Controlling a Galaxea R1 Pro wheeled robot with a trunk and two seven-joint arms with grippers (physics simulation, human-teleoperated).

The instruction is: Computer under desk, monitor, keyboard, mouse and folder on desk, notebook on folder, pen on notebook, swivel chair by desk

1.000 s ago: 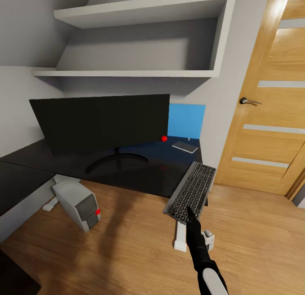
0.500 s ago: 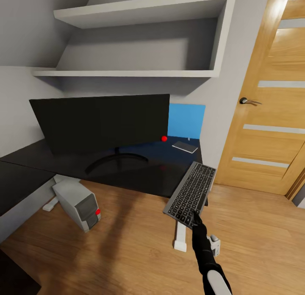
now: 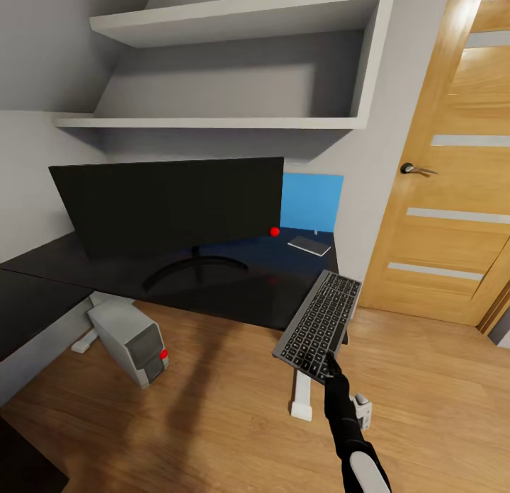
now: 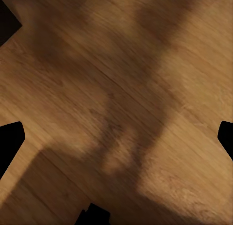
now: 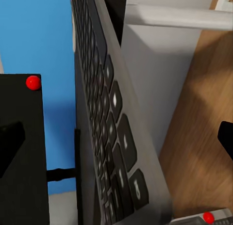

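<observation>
The black monitor stands on the glossy black desk. At the desk's front right corner lies the grey-framed keyboard, its near end hanging past the edge. My right gripper sits just off that near end, open; in the right wrist view its fingers stand wide apart either side of the keyboard. A wide blue panel stands against the wall behind the small grey notebook. The grey computer stands on the floor by the desk. My left gripper hangs open over bare floor.
White shelves hang on the wall above the monitor. A wooden door stands to the right. The desk's white leg rests on the wood floor below the keyboard, beside my right arm.
My right gripper has stayed at the keyboard's near end, only shifting slightly. The keyboard, monitor and other things have stayed in place.
</observation>
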